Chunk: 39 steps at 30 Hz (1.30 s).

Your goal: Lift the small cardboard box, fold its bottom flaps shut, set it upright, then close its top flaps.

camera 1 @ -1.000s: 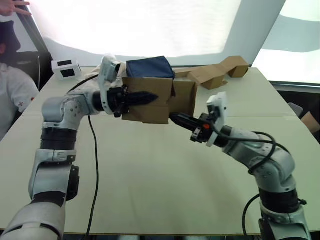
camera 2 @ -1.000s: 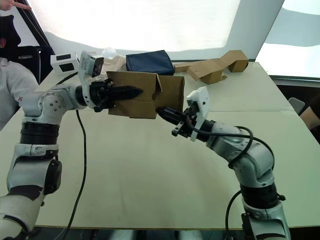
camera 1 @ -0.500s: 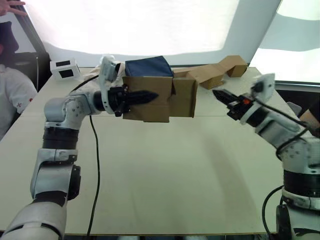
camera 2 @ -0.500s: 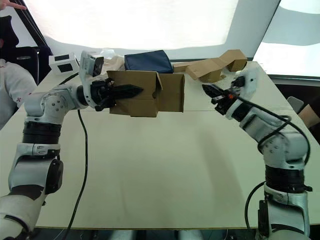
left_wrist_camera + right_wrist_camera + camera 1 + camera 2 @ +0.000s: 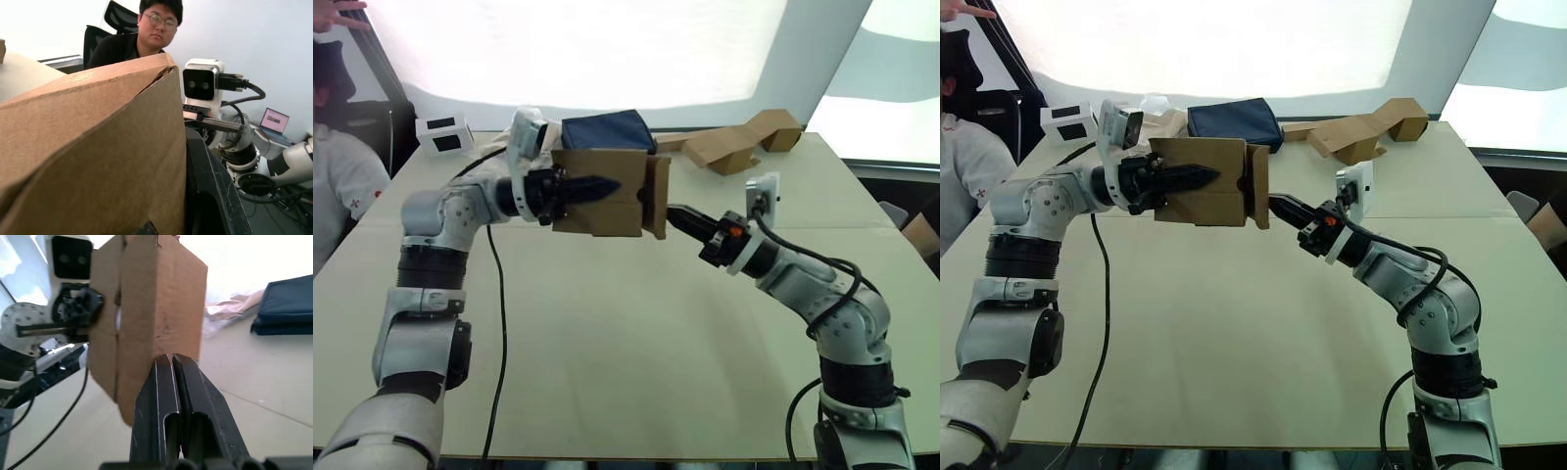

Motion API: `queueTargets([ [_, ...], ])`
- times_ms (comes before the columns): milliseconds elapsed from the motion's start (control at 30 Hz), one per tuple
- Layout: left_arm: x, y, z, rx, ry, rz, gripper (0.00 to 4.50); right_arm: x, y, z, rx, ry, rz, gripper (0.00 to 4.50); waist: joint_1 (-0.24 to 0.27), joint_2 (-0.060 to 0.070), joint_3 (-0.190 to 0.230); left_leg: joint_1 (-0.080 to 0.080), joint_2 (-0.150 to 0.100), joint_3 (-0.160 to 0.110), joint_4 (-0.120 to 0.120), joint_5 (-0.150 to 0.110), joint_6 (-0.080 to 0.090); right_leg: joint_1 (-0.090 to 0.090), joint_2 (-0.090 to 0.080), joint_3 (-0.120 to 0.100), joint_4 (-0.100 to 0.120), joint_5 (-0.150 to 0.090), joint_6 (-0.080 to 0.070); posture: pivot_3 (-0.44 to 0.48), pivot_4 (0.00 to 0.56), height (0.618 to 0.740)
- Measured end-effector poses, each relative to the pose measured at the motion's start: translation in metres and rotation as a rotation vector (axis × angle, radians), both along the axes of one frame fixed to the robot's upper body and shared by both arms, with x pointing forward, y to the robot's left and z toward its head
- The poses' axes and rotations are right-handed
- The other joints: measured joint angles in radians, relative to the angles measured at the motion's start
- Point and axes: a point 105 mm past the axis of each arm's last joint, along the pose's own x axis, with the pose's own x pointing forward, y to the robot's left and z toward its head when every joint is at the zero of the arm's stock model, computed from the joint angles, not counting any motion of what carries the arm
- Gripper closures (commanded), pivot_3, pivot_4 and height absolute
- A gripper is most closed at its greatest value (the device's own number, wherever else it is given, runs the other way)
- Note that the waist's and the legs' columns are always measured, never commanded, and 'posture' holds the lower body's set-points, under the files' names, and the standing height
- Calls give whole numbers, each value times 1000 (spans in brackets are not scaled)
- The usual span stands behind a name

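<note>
The far side of the box (image 5: 602,193) is hidden. The box hangs above the table (image 5: 636,343), lying sideways, long way left to right. The left gripper (image 5: 592,186) pinches its wall. The right gripper (image 5: 674,216), fingers together, touches a flap (image 5: 656,197) on the box's right end.

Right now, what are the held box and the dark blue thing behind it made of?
Box: brown corrugated cardboard by its look, matte, with creased fold lines and raw edges. Blue thing: probably fabric, a soft-cornered, slightly sagging pouch or folded cloth; which one is unclear.
</note>
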Motion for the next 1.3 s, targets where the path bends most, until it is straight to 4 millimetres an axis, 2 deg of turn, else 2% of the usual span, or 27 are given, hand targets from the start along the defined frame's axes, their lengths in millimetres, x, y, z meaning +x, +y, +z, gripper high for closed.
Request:
queueTargets([
  [167,0,0,0,1,2,-2,4500,-2,3,4,81,27,6,4454,-4,0,0,0,0,0,0,0,0,0,0,0,0,0,0,0,150,740],
  [267,0,0,0,1,3,-3,4500,-3,6,4,121,42,17,3754,-4,0,0,0,0,0,0,0,0,0,0,0,1,0,0,0,150,740],
  [300,0,0,0,0,3,-3,4500,-3,8,5,139,44,24,3290,-4,0,0,0,0,0,0,0,0,0,0,0,1,0,0,0,150,740],
  [400,1,-1,3,-2,1,-3,4500,-5,11,5,176,54,43,2327,-3,0,0,0,0,0,0,0,0,0,0,0,1,0,0,0,150,740],
  [667,2,0,4,-11,25,-5,4500,-10,15,-2,396,169,88,2327,-5,0,0,0,0,0,0,0,0,0,0,0,1,0,0,0,150,740],
  [900,2,2,4,-16,41,-1,4500,-7,14,-9,493,224,67,2327,-5,0,0,0,0,0,0,0,0,0,0,0,1,0,0,0,150,740],
  [1033,1,2,6,-26,44,-5,4500,-5,13,-12,519,241,60,3331,-5,0,0,0,0,0,0,0,0,0,1,0,1,0,0,0,150,740],
  [1067,1,2,7,-29,42,-6,4500,-4,13,-13,523,246,57,3870,-5,0,0,0,0,0,0,0,0,0,0,0,1,0,0,0,150,740],
  [1100,0,3,8,-34,39,-4,4500,-3,13,-13,526,250,55,4196,-5,0,0,0,0,0,0,0,0,0,1,0,1,0,0,0,150,740],
  [1300,0,3,9,-36,39,3,4500,-2,12,-13,535,242,47,4196,-5,0,0,0,0,0,0,0,0,0,0,0,1,0,0,0,150,740],
])
